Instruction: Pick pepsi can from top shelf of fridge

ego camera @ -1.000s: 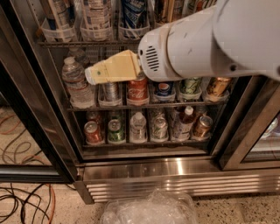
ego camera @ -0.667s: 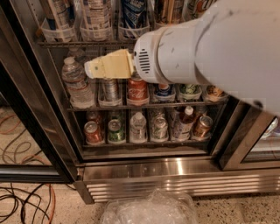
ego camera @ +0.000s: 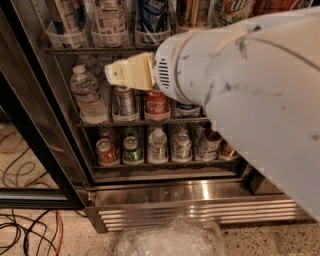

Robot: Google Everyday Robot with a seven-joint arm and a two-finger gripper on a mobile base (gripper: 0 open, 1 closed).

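The cream end effector [ego camera: 126, 74] hovers at the fridge [ego camera: 190, 192]; I cannot tell its grip state. The pepsi can [ego camera: 152, 15] stands just above it.

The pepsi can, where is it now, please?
The pepsi can stands top centre in camera view, on the top shelf, right of a white-labelled can, above the hand.
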